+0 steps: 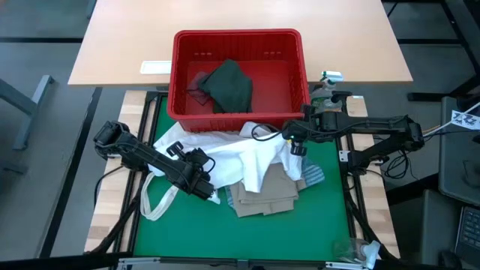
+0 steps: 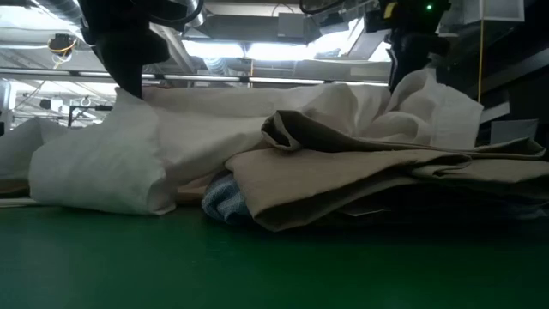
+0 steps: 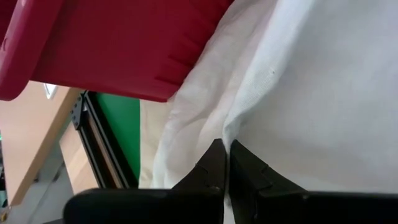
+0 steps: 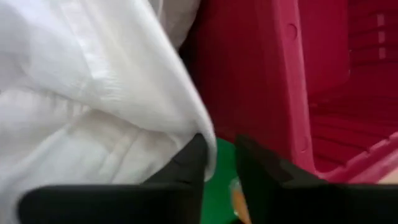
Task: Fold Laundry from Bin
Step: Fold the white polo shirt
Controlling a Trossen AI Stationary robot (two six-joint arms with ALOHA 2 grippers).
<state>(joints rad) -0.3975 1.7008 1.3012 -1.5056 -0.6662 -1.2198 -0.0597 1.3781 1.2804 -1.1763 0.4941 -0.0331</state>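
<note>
The red bin (image 1: 296, 79) stands at the mat's far edge, and a dark green-grey top (image 1: 229, 86) lies in it. A large white shirt (image 1: 240, 154) is spread in front of the bin over a tan shirt (image 1: 262, 196). Blue-striped cloth (image 1: 312, 177) peeks out at the right. My left gripper (image 1: 204, 187) is shut on the white shirt's near-left part. My right gripper (image 1: 298, 150) stands open at the shirt's far-right part, close to the bin's wall (image 4: 249, 81). My left gripper pinches a fold of the white shirt (image 3: 231, 132) between its two shut fingers, slanting down from the table's left. The cloth slumps slack from there onto the mat (image 2: 103, 176). My right gripper has the shirt's edge (image 4: 210, 149) draped against one finger (image 4: 186, 165). The other finger stands apart from the cloth, and the fingers slant down from the right.
The long straps of a white tote bag (image 1: 154, 199) loop over the mat's left edge. A wooden table (image 1: 240, 15) lies beyond the bin. The bare green mat (image 1: 247, 240) stretches toward the near edge, with a clear plastic piece (image 1: 356, 251) at its near-right corner.
</note>
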